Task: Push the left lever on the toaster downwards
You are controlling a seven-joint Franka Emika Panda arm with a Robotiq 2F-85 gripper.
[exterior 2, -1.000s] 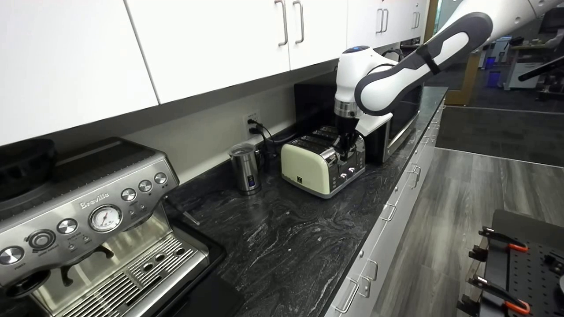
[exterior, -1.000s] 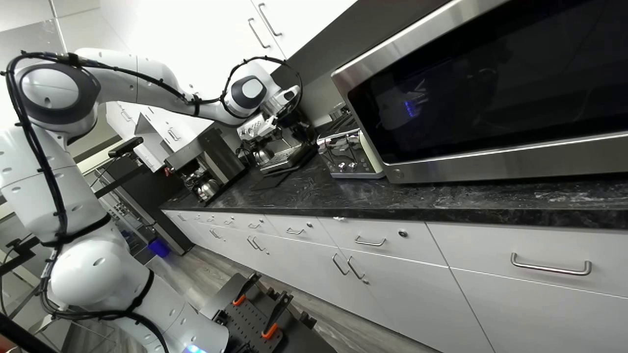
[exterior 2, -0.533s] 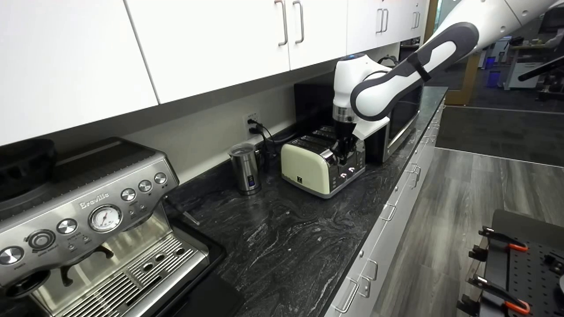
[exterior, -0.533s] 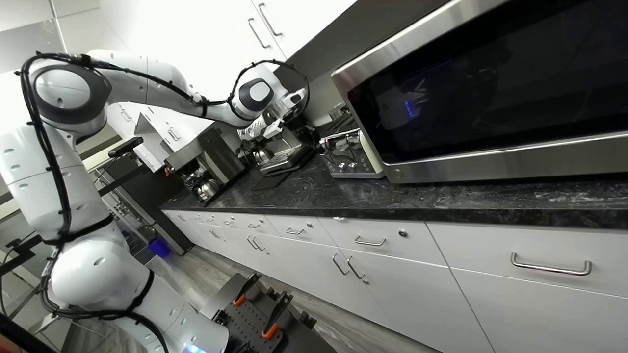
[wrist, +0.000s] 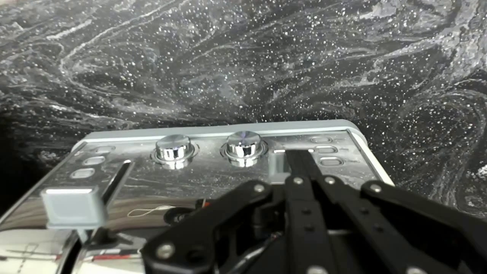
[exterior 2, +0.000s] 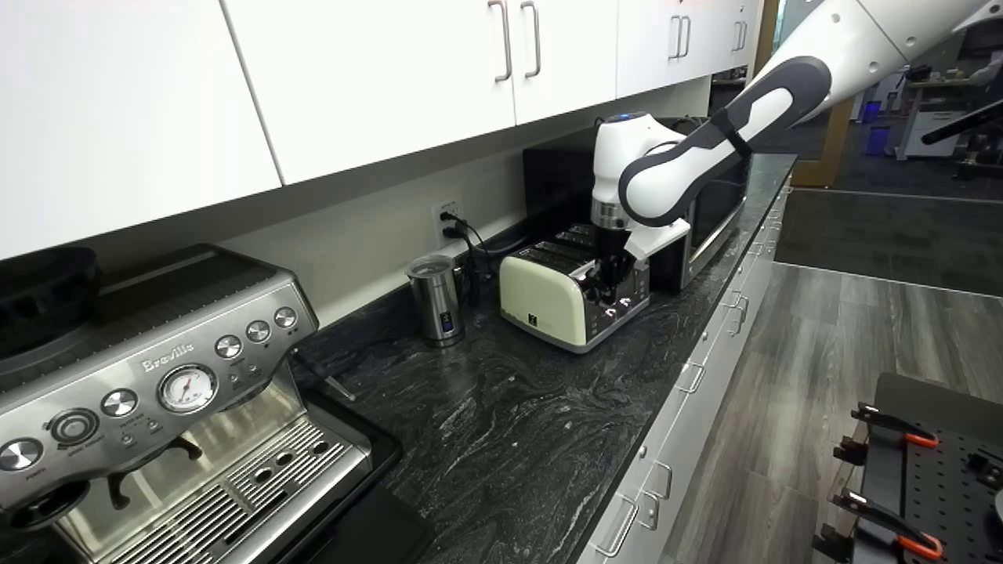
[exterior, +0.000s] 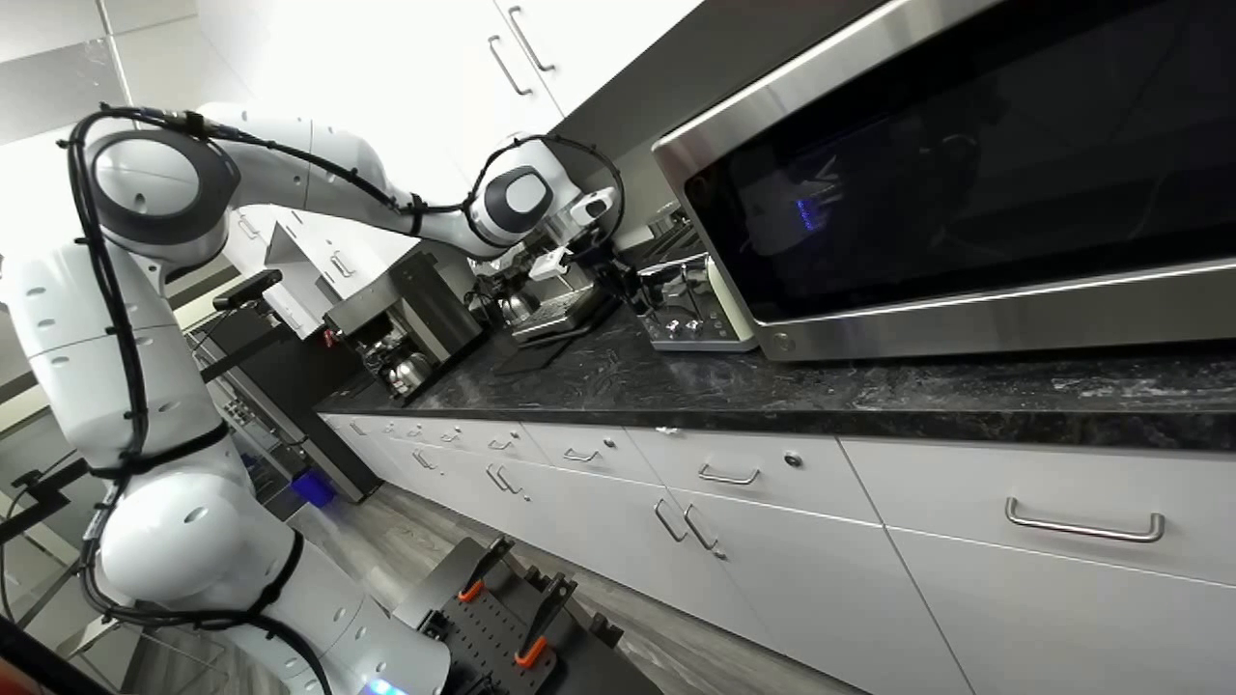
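Observation:
The toaster point(exterior 2: 541, 301) has cream ends, a shiny metal front and dark slots on top. It also shows in an exterior view point(exterior: 710, 319). My gripper point(wrist: 300, 154) is shut and empty, pointing down at the toaster's front. In the wrist view its closed fingertips overlap a pale lever point(wrist: 277, 165) near the front's lower edge, partly hidden behind them. Contact cannot be told for sure. The other lever point(wrist: 74, 207) stands higher on its slot, apart from the gripper. In both exterior views the gripper point(exterior 2: 607, 294) is close against the toaster's front, low down point(exterior: 647, 304).
Two round knobs point(wrist: 243, 146) stick out beside the lever under the gripper. The microwave point(exterior: 927, 193) stands right beside the toaster. A metal jug point(exterior 2: 436, 301) and a coffee machine point(exterior 2: 180, 392) stand on the dark counter point(exterior 2: 501, 446). White cupboards point(exterior 2: 392, 86) hang above.
The arm has come down steadily. The gripper has moved lower along the toaster's front over the last second, staying shut. The toaster has not moved.

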